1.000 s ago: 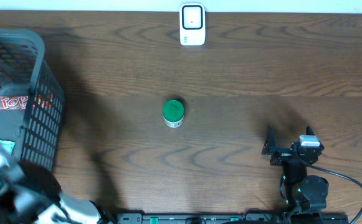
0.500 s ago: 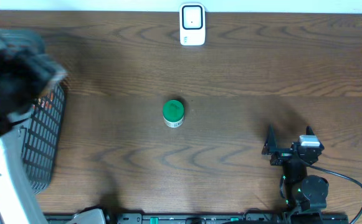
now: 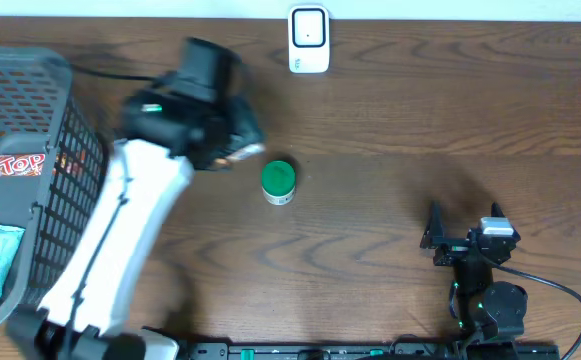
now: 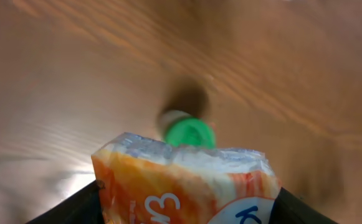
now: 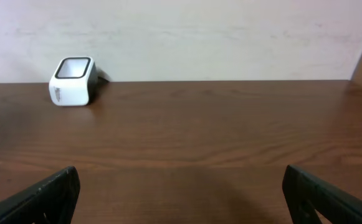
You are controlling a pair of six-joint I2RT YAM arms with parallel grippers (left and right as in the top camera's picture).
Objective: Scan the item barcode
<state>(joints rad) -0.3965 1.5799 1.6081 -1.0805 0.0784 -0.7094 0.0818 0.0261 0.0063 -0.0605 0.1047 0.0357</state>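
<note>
While the left gripper [image 4: 184, 208] clamps its jaws partway around an orange-and-white packet [image 4: 181, 177], above the table [image 3: 390, 120] just beside a green-capped bottle [image 3: 278, 181], the right gripper [image 5: 181, 193] sits with jaws spread wide, holding nothing.

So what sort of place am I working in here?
Most likely a mock shop checkout on a wooden table: a white barcode scanner at the far edge, a grey shopping basket with packaged goods, and an orange packet in the left gripper.
</note>
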